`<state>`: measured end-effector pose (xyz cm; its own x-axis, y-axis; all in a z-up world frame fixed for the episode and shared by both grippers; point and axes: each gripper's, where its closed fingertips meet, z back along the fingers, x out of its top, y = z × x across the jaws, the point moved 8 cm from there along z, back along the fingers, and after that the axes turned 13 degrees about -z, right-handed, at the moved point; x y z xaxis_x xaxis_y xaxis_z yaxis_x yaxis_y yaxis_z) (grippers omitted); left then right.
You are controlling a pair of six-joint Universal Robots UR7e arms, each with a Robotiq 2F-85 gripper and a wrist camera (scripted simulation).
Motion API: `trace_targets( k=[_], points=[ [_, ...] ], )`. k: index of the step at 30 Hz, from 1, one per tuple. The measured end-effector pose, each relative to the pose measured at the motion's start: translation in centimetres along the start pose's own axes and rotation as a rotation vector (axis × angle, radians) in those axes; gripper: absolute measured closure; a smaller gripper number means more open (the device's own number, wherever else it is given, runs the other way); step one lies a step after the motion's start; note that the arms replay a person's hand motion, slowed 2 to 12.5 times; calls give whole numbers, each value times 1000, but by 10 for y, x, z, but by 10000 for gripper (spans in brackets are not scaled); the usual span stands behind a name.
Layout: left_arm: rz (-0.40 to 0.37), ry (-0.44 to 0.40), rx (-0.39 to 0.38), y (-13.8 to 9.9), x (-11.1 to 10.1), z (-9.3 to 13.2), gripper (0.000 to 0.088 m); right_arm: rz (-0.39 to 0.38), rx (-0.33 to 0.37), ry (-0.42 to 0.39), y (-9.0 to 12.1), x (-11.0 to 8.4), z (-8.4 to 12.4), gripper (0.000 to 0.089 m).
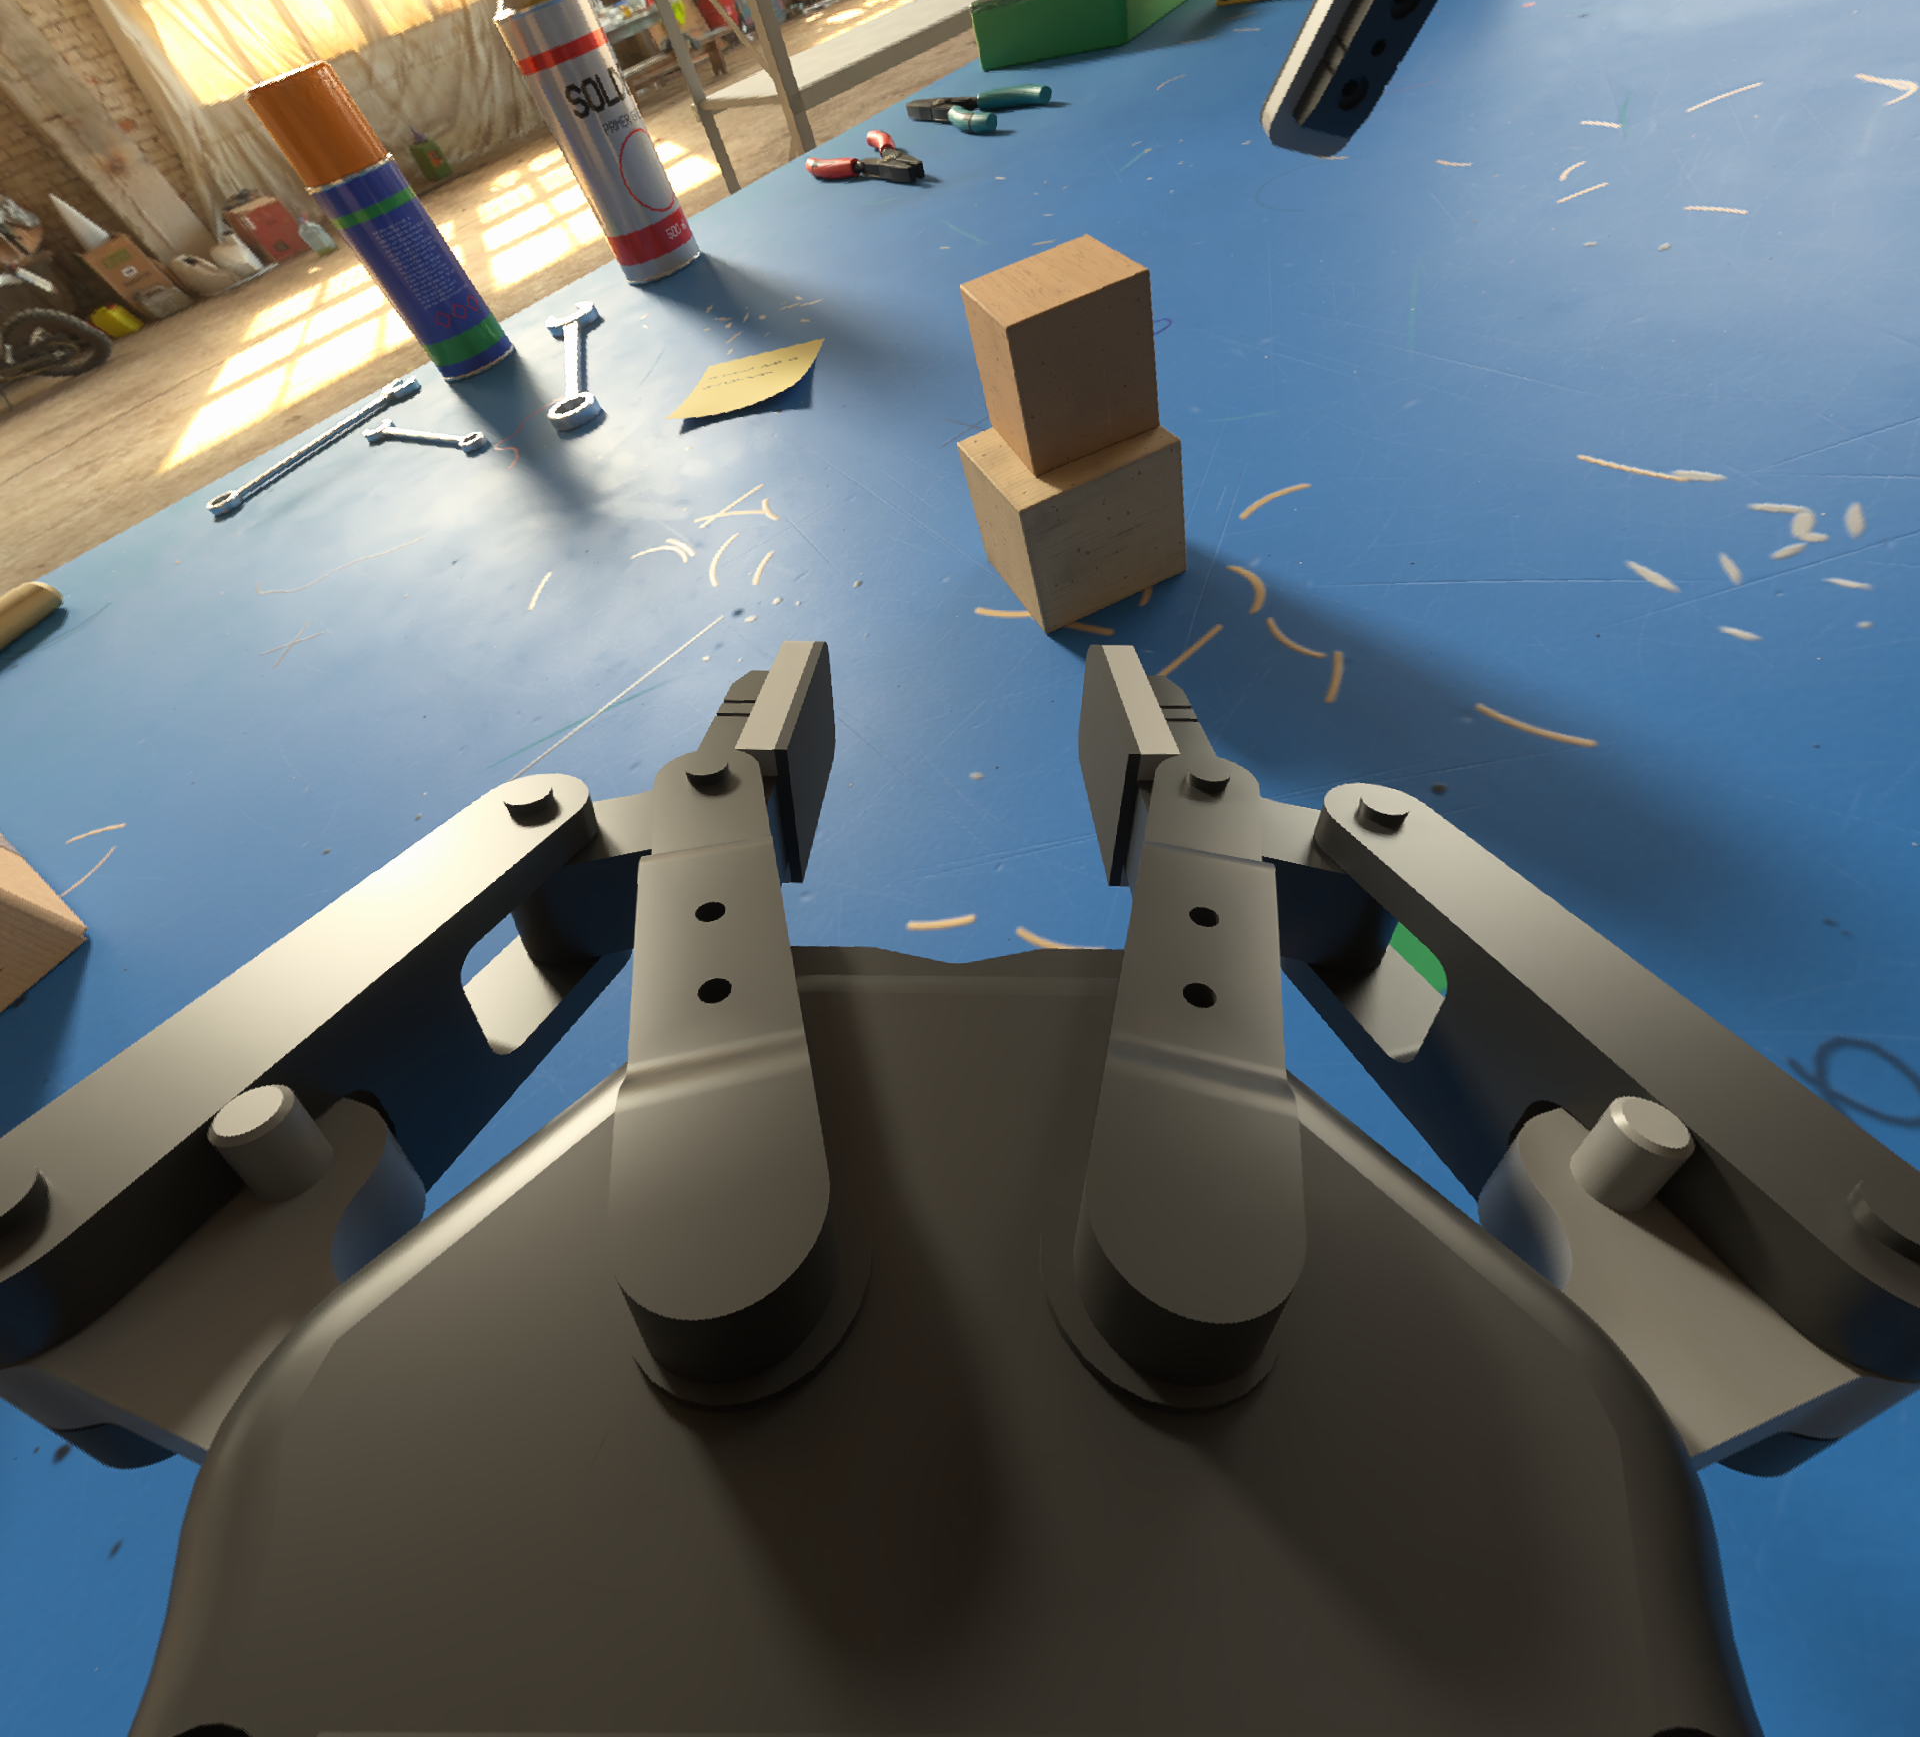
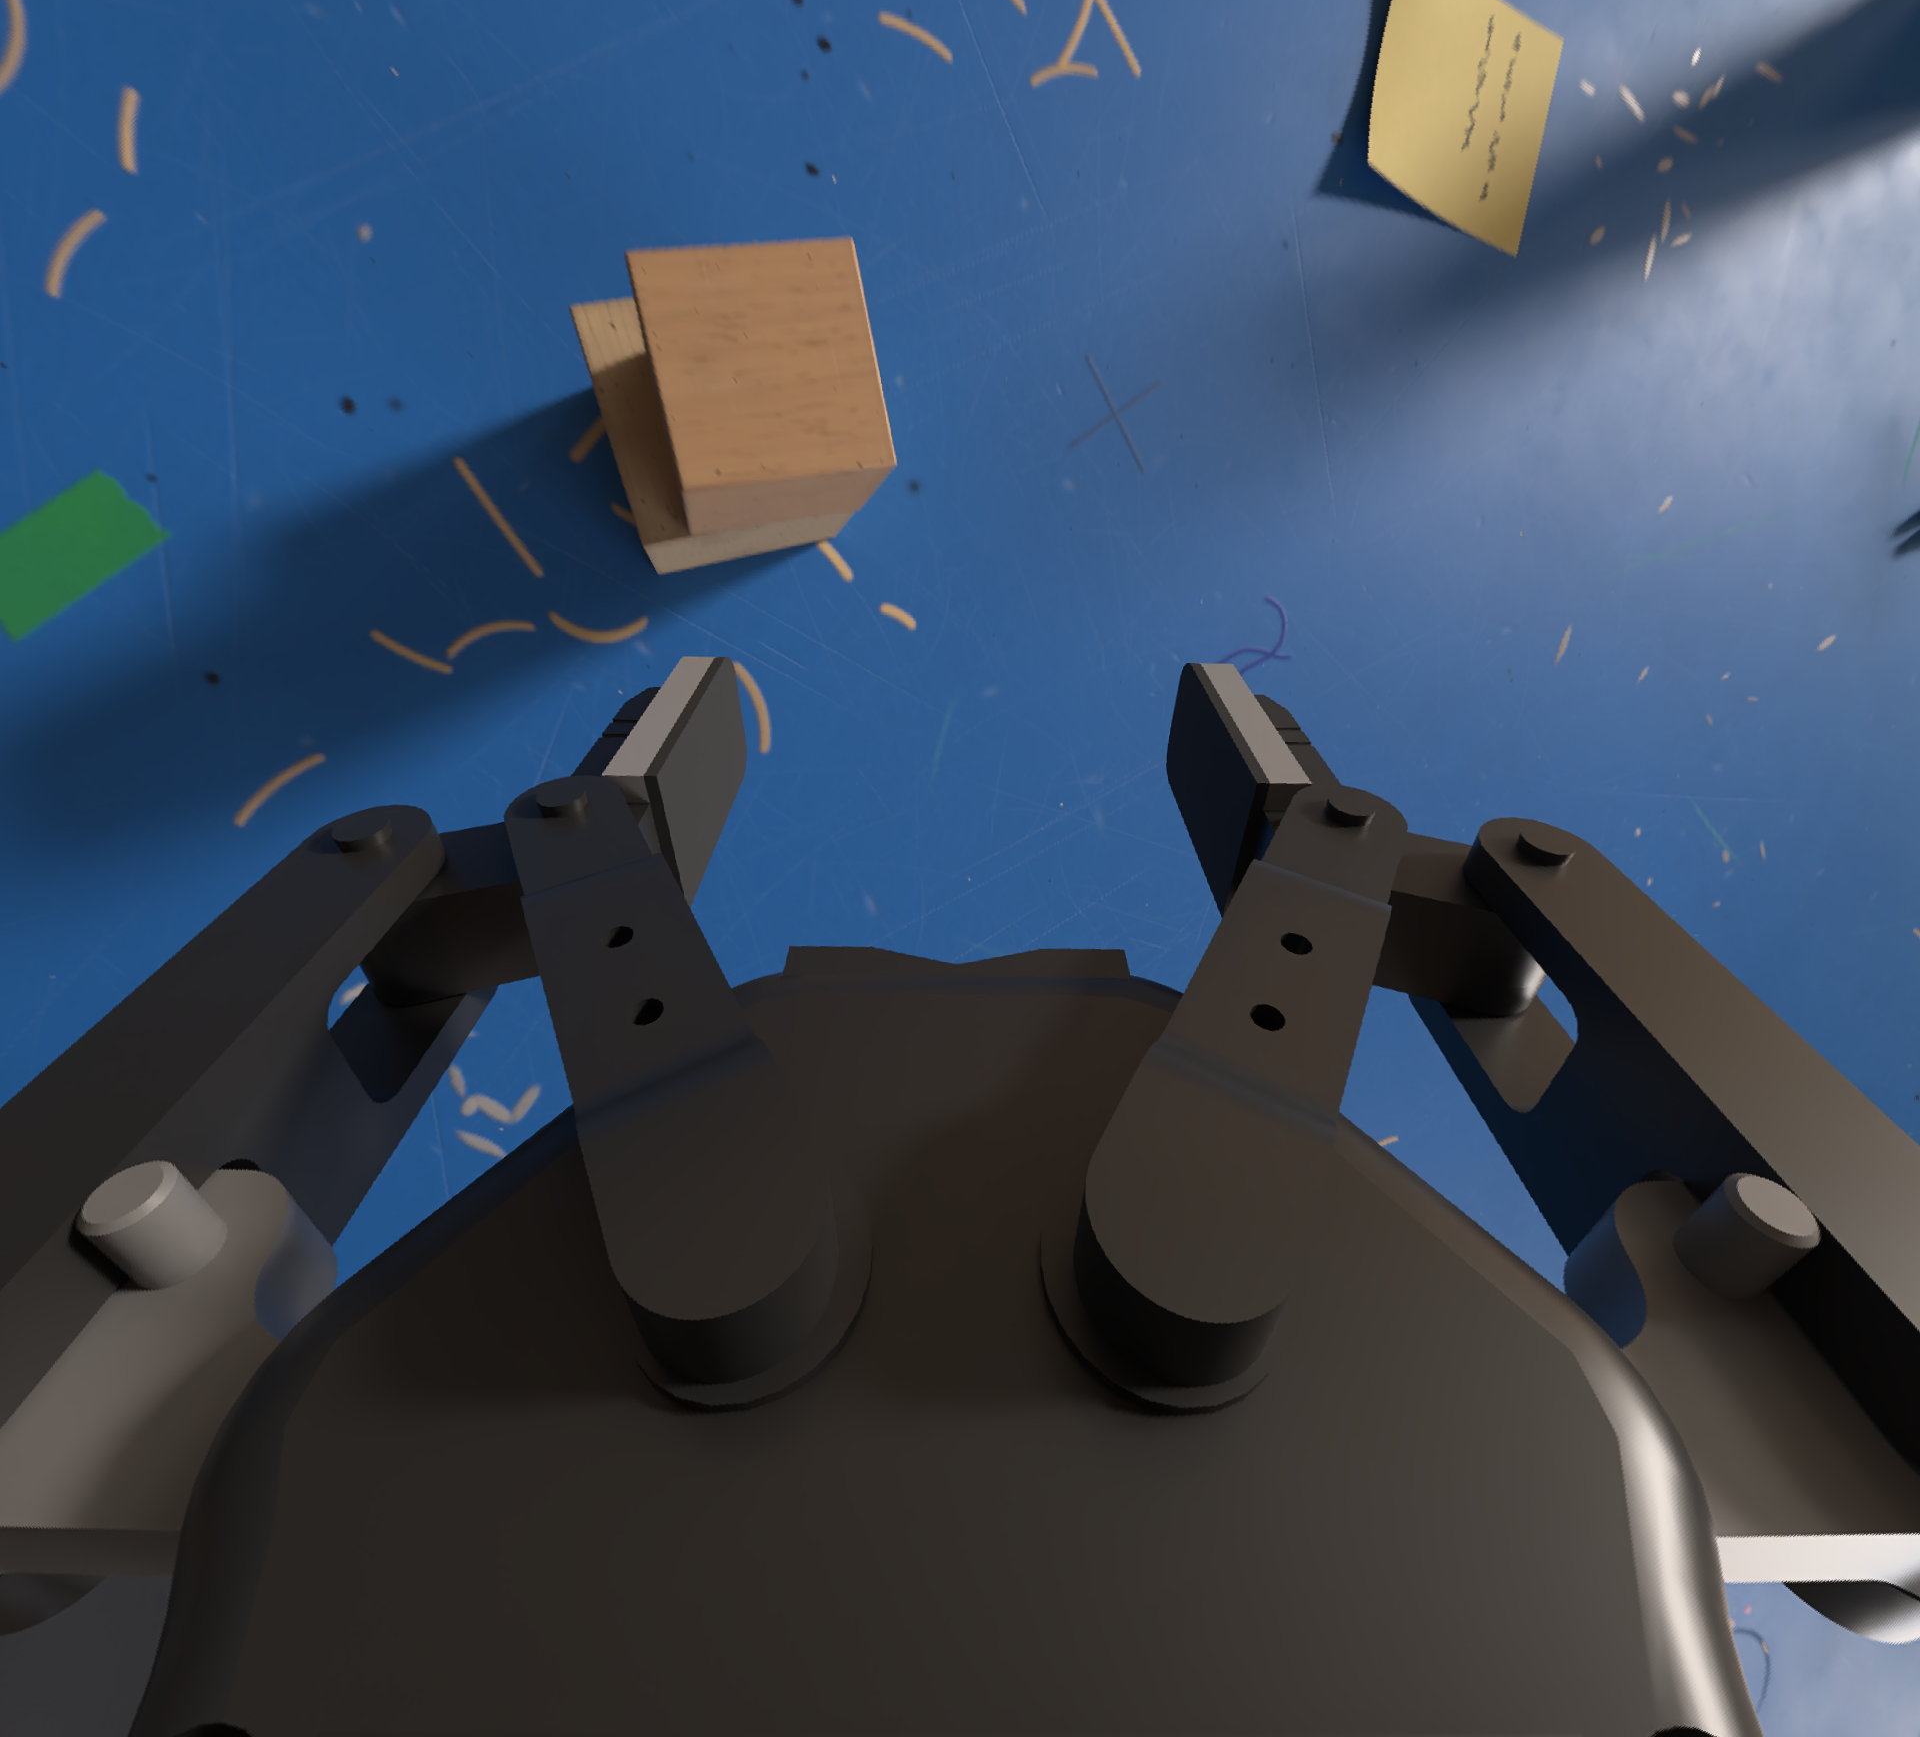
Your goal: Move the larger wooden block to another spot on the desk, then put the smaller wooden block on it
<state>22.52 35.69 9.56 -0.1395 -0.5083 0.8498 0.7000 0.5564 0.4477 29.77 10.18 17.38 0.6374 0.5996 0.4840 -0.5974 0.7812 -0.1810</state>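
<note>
Left wrist view: my left gripper (image 1: 956, 711) hangs with its jaws apart, holding nothing. Just beyond it on the blue desk (image 1: 1558, 357) the smaller wooden block (image 1: 1070, 347) sits on the larger wooden block (image 1: 1091, 524), turned askew.

Far left: two spray cans (image 1: 390, 233) with printed labels, wrenches (image 1: 312, 446), a yellow note (image 1: 750, 378) — the writing I leave unread.

Right wrist view: my right gripper (image 2: 956, 731) looks down, jaws spread wide and empty; the stack lies just beyond its left fingertip.

Handling: I judge both blocks rigid, light, slightly slick — grip opposite flat sides.
</note>
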Motion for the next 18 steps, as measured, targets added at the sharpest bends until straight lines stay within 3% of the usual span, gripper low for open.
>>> trace_targets(
  k=[18],
  points=[
    [-6, 5, -6, -1, 0, -1, 450, -46, 7, 123, -20, -36, -43, 177]
  ],
)
